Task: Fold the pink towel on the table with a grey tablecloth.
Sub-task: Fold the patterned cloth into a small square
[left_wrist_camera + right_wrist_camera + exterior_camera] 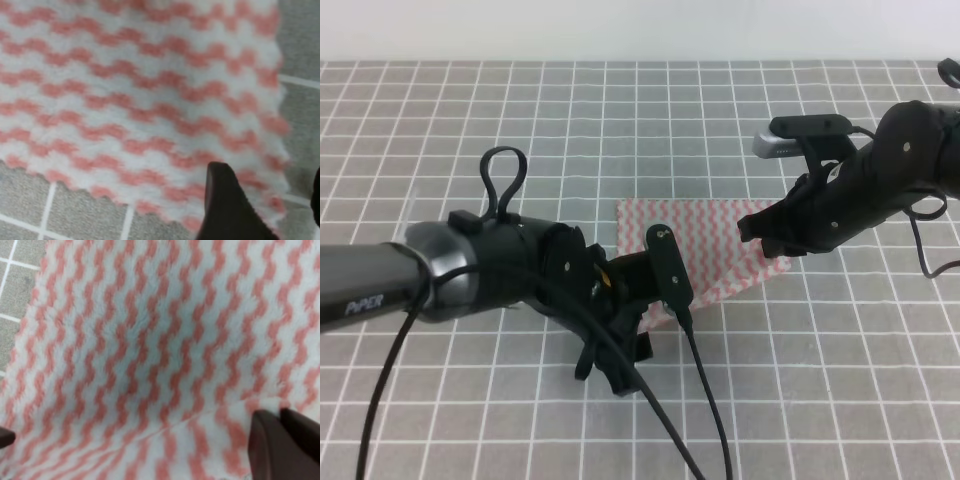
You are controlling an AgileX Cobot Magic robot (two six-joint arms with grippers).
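Note:
The pink towel (710, 250), zigzag-striped in pink and white, lies on the table with a grey tablecloth (620, 120) at mid-table. My left gripper (620, 350) hangs low at its near-left corner, mostly hidden behind the wrist. In the left wrist view the towel (140, 100) lies flat and the left gripper (269, 172) is open, its dark fingers (225, 205) straddling the corner. My right gripper (765, 235) sits at the towel's right corner. The right wrist view is filled by the towel (150, 340) with a crease low down, and the right gripper (135, 425) is open, fingers (280, 440) wide apart.
White grid lines cross the grey cloth (75, 210) around the towel. A black cable (705, 400) trails from the left wrist toward the front edge. A white wall runs behind the table's far edge.

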